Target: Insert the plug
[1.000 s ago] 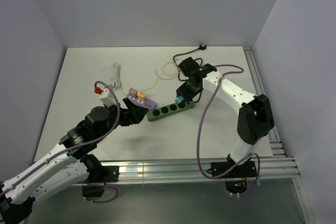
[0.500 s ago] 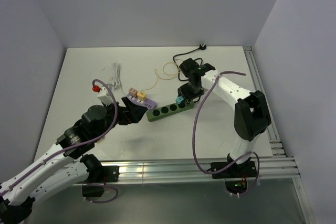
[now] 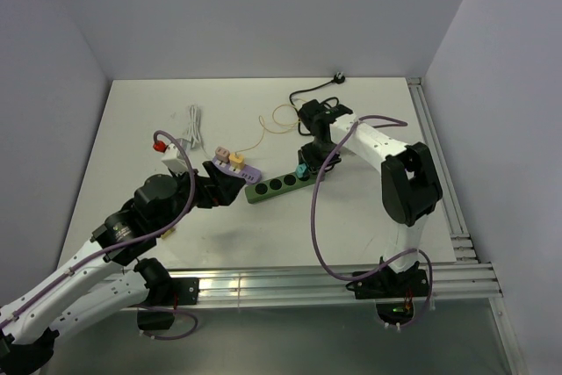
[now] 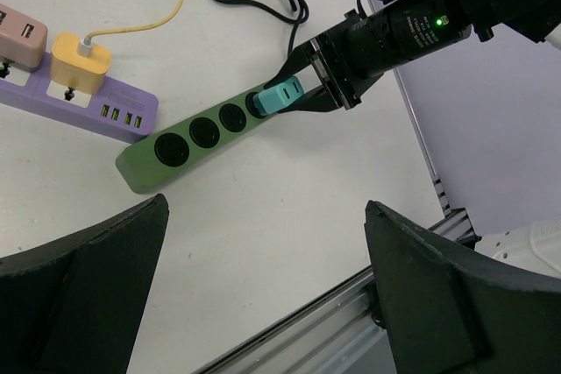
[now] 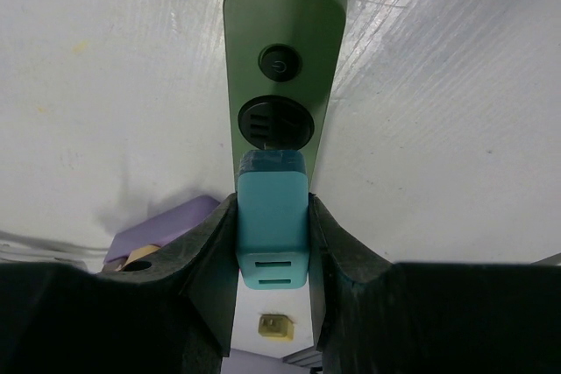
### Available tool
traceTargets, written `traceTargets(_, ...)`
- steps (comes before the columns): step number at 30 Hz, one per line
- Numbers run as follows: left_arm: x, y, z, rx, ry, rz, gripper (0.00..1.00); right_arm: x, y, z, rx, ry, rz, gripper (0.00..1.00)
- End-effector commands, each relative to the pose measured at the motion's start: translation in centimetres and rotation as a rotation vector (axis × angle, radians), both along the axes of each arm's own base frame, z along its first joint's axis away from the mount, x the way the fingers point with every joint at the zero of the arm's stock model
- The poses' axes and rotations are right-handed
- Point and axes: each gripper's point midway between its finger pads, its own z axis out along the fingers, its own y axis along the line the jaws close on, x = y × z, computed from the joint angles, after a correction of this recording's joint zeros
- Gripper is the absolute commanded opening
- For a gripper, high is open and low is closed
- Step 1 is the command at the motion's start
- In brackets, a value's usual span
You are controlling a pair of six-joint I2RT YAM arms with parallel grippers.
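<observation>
A green power strip (image 3: 283, 183) lies slanted mid-table, also in the left wrist view (image 4: 202, 136) and the right wrist view (image 5: 285, 32). My right gripper (image 3: 304, 167) is shut on a teal plug (image 5: 273, 225). It holds the plug over the strip at the socket nearest the switch (image 5: 275, 122); the plug also shows in the left wrist view (image 4: 280, 94). I cannot tell whether its prongs are in the socket. My left gripper (image 3: 219, 189) is open and empty, hovering just left of the strip's near end, its fingers (image 4: 83, 291) wide apart.
A purple power strip (image 3: 231, 169) with a pink and a yellow adapter (image 4: 81, 54) lies left of the green one. A yellow cable (image 3: 272, 120), a black cord (image 3: 312, 90) and a white cable (image 3: 193, 122) lie behind. A metal rail (image 3: 334, 278) lines the near edge.
My right arm has swung its elbow inward and the gripper has turned slightly over the strip, keeping the teal plug. My left arm has barely moved.
</observation>
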Motion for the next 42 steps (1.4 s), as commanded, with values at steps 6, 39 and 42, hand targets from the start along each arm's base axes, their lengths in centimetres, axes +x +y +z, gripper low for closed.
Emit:
traceTargets(6,0.1,0.0,1.7,-0.014,-0.042,-0.003,0.99,0.2,-1.1,-0.2,-0.044,0.022,-0.047,0.0)
traceTargets(39,0.1,0.1,1.6,-0.01,-0.045,-0.003,0.99,-0.3,-3.1,-2.1,-0.156,0.119,-0.066,0.0)
traceTargets(42,0.1,0.1,1.5,-0.011,-0.044,-0.004,1.0,-0.3,-2.6,-2.7,-0.145,0.15,-0.072,0.0)
